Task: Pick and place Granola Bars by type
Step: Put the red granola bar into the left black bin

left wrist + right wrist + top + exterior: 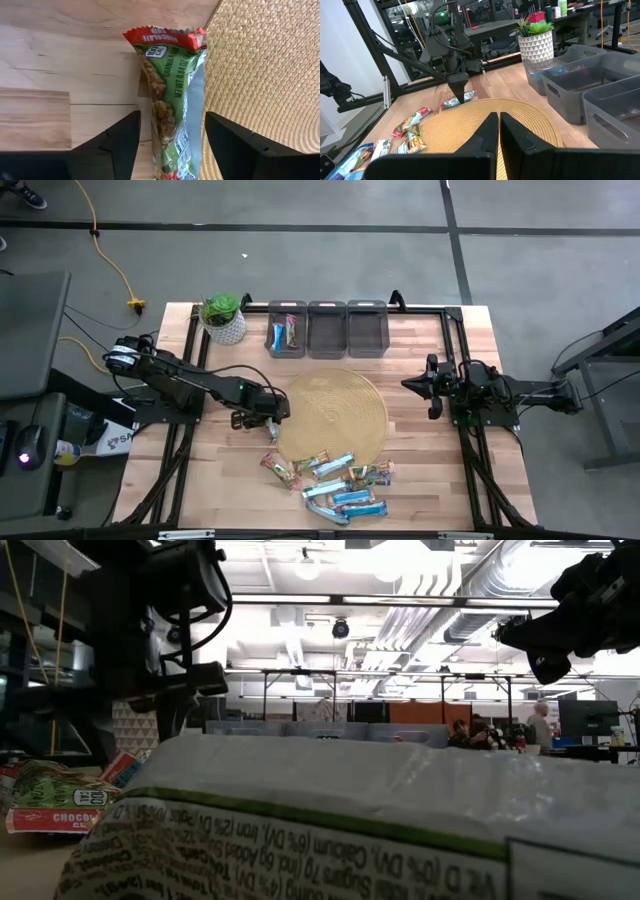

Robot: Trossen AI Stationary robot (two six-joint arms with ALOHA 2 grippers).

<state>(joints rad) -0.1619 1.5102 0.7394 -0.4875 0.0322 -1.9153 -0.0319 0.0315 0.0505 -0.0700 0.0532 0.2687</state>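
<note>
A granola bar (170, 85) in a green wrapper with red ends lies flat, half on the wood and half against the edge of the round woven mat (265, 65). My left gripper (170, 120) (262, 418) points down over it, open, one finger on each side of the bar; I see no touch. The right wrist view shows that gripper (459, 92) above the bar (455, 101). Several more bars (335, 480), blue-and-white, red and greenish, lie heaped near the table's near edge. My right gripper (499, 120) (432, 385) waits shut over the table's right side.
Three dark grey bins (327, 330) stand in a row at the far edge; the left one (287, 332) holds a blue bar and a red-green one. A potted plant (222, 318) stands left of them. One wrapper (320, 820) fills the low view's foreground.
</note>
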